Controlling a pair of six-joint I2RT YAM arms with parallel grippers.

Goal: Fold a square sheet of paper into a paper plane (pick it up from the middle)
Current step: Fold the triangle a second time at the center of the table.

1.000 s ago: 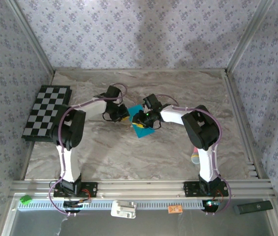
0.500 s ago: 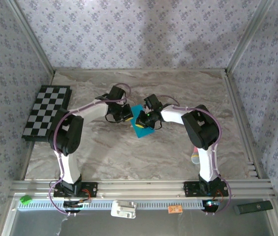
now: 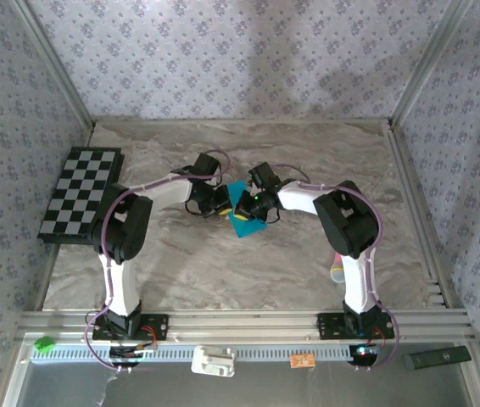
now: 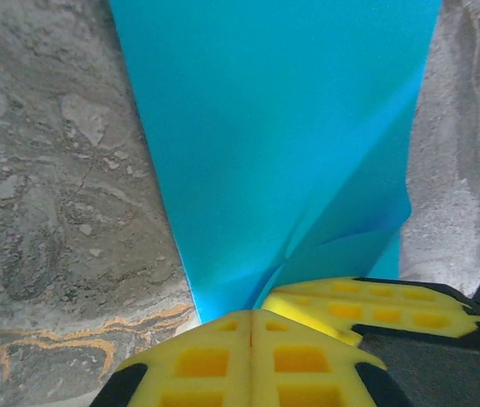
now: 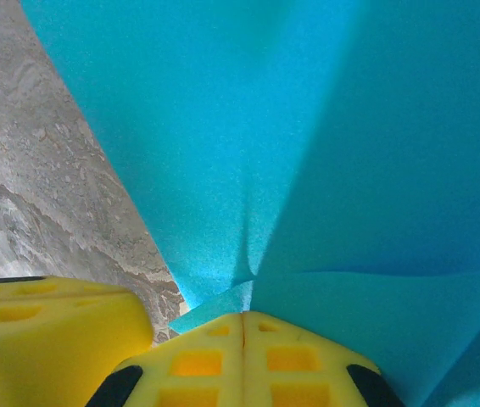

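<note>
Looking down from above, we see the square sheet of paper point(image 3: 242, 223) on the marbled table point(image 3: 223, 271). It lies well to the right of the checkered board point(image 3: 79, 193), about level with the board's near half. The left gripper point(image 3: 220, 202) reaches the sheet from the board's side and the right gripper point(image 3: 241, 206) from the opposite side. The two are nearly touching, and from this height we cannot read their jaws. A pink-and-red stick point(image 3: 337, 271) lies far to the right of the board, beside the right arm. Walls point(image 3: 240, 59) in pale floral paper enclose the table on three sides. An aluminium frame point(image 3: 240, 322) runs along its near edge.

In the left wrist view, the left gripper point(image 4: 253, 315) has its yellow pads point(image 4: 202, 360) pressed together with no gap. The sheet point(image 4: 282, 127) lies beyond their tips, not pinched there. It spreads away from the pads as a creased teal band with bare marble on either side. Another yellow pad, probably the right gripper's, sits just beside them.

In the right wrist view, the right gripper point(image 5: 242, 318) is likewise clamped tight. Its pads meet on the sheet point(image 5: 223, 127) where a crease begins. A neighbouring yellow pad shows at the lower left, over the marble.
</note>
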